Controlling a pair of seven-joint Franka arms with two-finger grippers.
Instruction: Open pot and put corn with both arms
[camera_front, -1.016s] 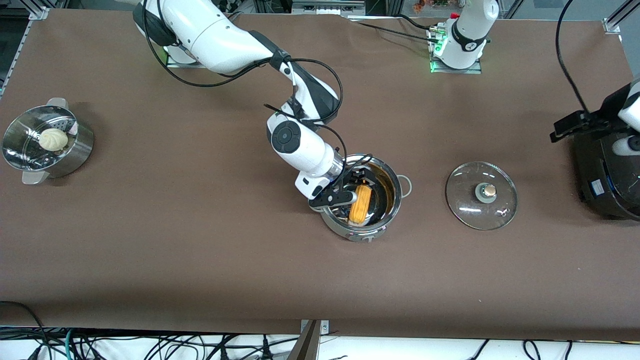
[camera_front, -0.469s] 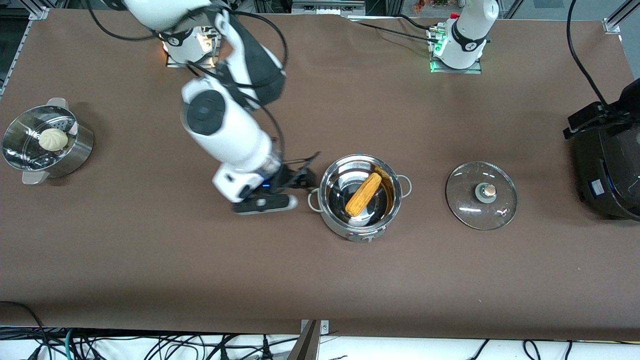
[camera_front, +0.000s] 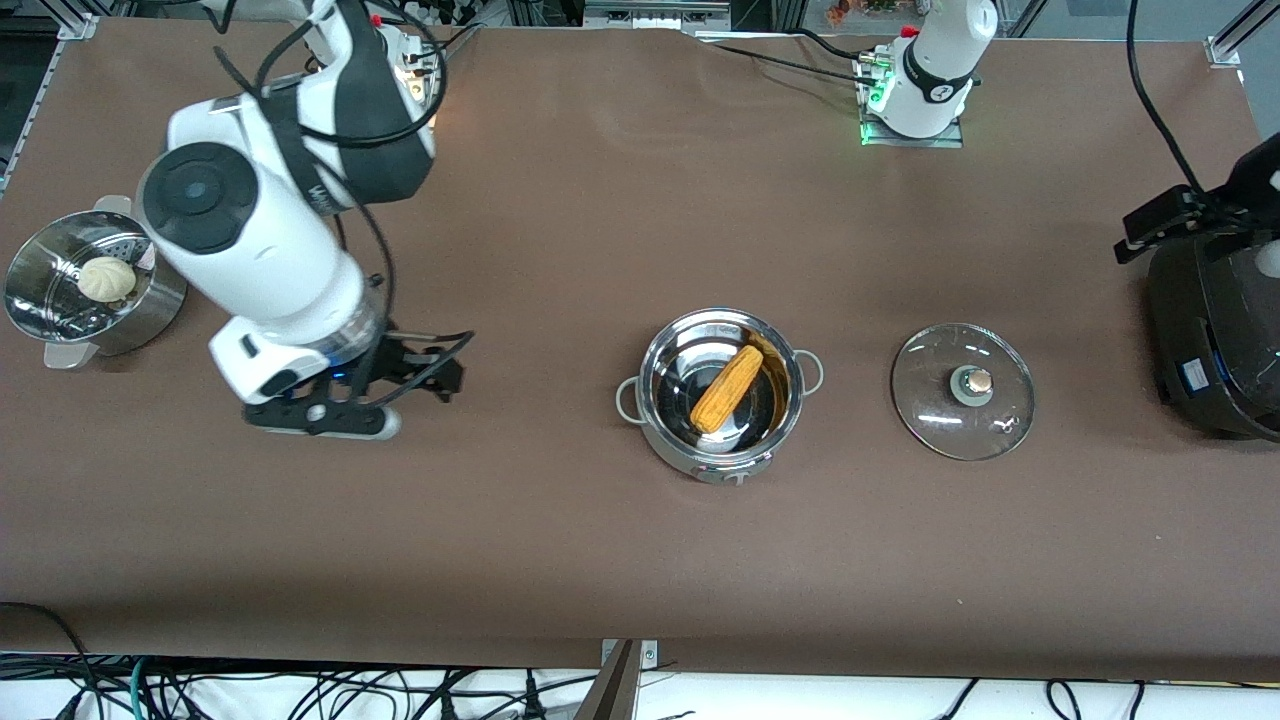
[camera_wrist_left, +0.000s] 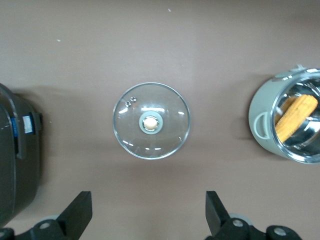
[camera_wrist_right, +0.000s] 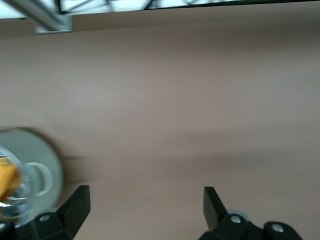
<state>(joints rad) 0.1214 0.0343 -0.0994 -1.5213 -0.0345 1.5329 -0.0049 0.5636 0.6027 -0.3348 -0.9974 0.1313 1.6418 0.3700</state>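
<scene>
**Corn in the open pot, right arm pulled clear**

The corn (camera_front: 727, 388) lies at a slant inside the open steel pot (camera_front: 790, 425), near the middle of the brown surface (camera_front: 560, 540). A second ago the right end effector (camera_front: 400, 375) was down inside the pot at the cob; since then it has let go and swung well away toward the right arm's end of the surface. It now hangs over bare surface, empty, its two fingers spread wide. From it, the pot is well off toward the left arm's end, and a steel steamer (camera_front: 160, 300) holding a pale bun (camera_front: 107, 278) is close by toward the right arm's end.

The glass lid (camera_front: 962, 391) rests flat on the surface beside the pot, knob up, toward the left arm's end. The left end effector (camera_wrist_left: 150, 220) hovers high, with the lid below it and the pot off to one side; its fingers are also spread wide and hold nothing. A large black cooker (camera_front: 1215, 340) sits at the edge next to it.

With the lid off, the corn inside and both arms clear, the right arm is still swinging toward the steamer's side.
</scene>
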